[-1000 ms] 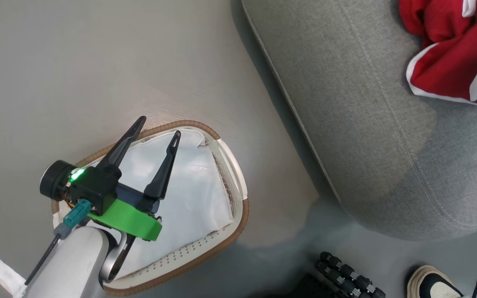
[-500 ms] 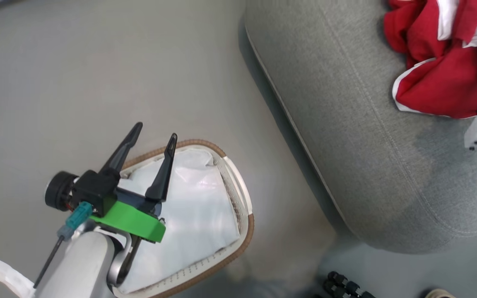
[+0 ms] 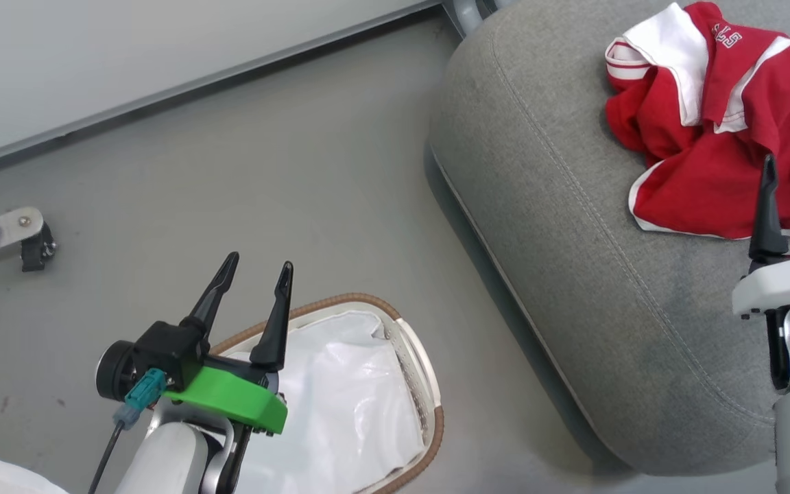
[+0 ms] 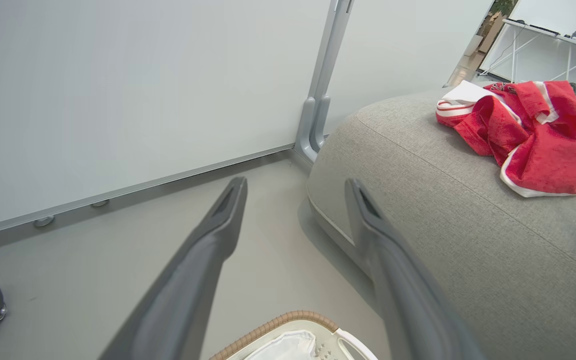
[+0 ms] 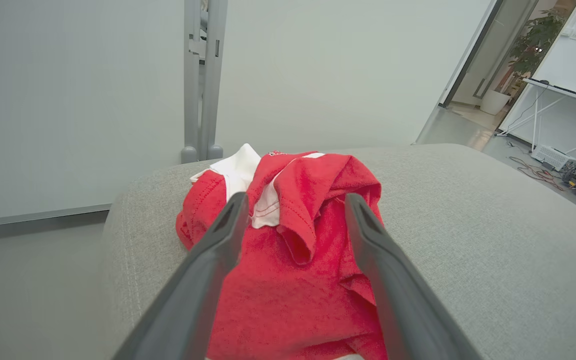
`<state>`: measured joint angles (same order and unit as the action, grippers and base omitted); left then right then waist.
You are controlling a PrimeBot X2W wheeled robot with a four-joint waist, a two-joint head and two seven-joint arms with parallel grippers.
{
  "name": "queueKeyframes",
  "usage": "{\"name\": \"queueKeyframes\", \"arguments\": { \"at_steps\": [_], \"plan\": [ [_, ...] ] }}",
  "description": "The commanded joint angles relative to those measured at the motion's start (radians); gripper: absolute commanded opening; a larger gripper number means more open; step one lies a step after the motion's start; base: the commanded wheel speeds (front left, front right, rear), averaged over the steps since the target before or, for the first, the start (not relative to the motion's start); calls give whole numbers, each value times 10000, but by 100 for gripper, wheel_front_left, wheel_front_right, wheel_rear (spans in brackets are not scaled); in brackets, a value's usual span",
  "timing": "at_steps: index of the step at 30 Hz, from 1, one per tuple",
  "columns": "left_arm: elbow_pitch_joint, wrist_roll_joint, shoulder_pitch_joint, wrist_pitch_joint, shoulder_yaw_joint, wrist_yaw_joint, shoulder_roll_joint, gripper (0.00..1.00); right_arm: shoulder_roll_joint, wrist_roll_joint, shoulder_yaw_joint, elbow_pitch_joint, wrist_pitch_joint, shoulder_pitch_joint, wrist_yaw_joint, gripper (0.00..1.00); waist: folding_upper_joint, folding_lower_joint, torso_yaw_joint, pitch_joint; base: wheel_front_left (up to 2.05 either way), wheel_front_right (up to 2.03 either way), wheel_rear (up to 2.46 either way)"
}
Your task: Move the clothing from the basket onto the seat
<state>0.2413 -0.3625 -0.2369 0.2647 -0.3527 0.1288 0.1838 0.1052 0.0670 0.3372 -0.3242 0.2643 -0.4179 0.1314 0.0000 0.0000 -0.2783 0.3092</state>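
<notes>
My right end effector (image 5: 296,200) has its dark fingers spread apart, empty, framing the crumpled bright red, white-trimmed clothing (image 5: 293,290). My left end effector (image 3: 258,262), also spread and empty, hangs over the oval white perforated plastic basket (image 3: 330,302), where I see a plain white liner (image 3: 347,405). The clothing lies heaped on the large light grey woven-fabric seat (image 3: 573,274). I judge the risk to be snagging: a low retreat could hook a fold and drag it off. The heap is rumpled and soft, with a white collar panel on top.

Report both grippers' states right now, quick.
Left gripper: open, empty, by the basket.
Right gripper: open, holding nothing; the clothing lies on the seat.
</notes>
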Motion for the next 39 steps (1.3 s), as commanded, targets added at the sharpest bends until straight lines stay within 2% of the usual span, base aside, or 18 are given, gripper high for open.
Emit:
{"name": "queueKeyframes", "arguments": {
  "at_steps": [1, 8, 22, 32, 39],
  "plan": [
    [79, 84, 232, -8, 168, 37, -55, 100, -82, -142, -158, 117, 1, 293, -13, 100, 0, 0, 499, -758, 0, 0, 0],
    [277, 225, 576, -9, 1157, 37, -340, 100, -422, -900, -856, 293, 2, 989, -14, 100, 0, 0, 1219, -1259, 0, 0, 0],
    [691, 746, 1429, -8, 2844, 37, -771, 100, -512, -1672, -1971, -247, 1, 1878, -14, 100, 0, 0, 2760, -2036, 0, 0, 0],
    [935, 1167, 1976, -8, 3356, 37, -1063, 100, -519, -2119, -2780, -210, 0, 2369, -13, 100, 0, 0, 3520, -2361, 0, 0, 0],
    [937, 979, 2240, -8, 3442, 37, -1138, 100, -517, -2210, -3029, -153, 0, 2660, -13, 100, 0, 0, 3763, -2561, 0, 0, 0]
  ]
}}
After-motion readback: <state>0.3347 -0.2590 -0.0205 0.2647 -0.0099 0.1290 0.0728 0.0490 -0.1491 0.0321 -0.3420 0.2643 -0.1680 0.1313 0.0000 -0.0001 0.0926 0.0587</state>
